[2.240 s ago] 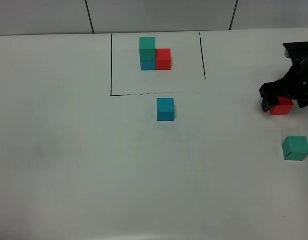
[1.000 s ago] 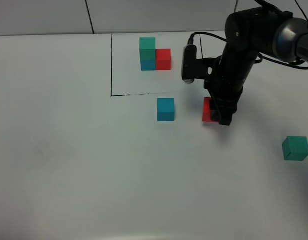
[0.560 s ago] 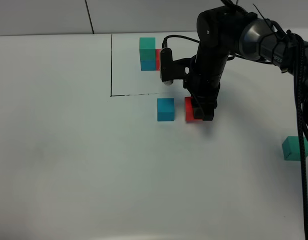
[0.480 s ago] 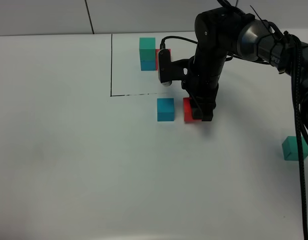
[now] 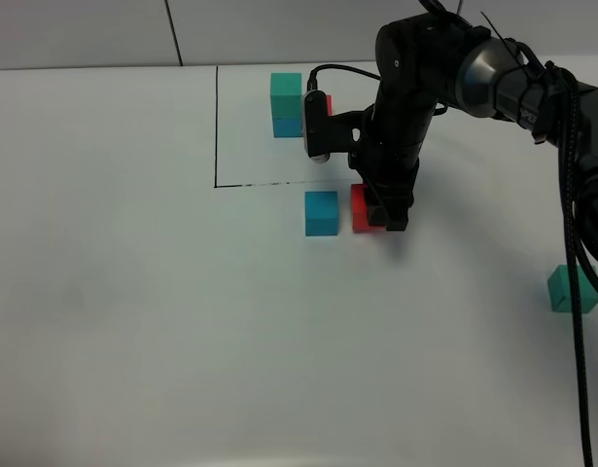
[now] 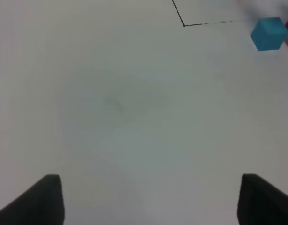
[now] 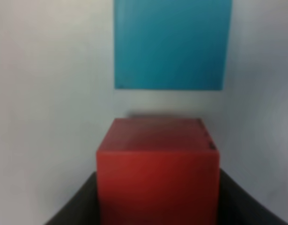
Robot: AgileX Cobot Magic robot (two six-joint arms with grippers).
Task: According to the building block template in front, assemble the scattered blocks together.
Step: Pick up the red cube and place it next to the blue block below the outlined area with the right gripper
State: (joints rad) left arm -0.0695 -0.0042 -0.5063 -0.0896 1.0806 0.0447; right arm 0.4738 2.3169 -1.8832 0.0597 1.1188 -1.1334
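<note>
The building block template, green on blue with red beside, stands inside a thin black outline at the back. A loose blue cube sits just in front of that outline. My right gripper is shut on the red cube, holding it a small gap to the right of the blue one. In the right wrist view the red cube sits between the fingers, with the blue cube just beyond. The green cube lies far right, partly behind a cable. My left gripper is open over bare table.
The right arm and its black cables reach in from the right across the outline's right side. The white table runs wide to the left and front. The left wrist view catches the blue cube far off.
The right gripper has carried the red cube from the table's right edge leftward, to just beside the blue cube. The green and blue cubes stayed put.
</note>
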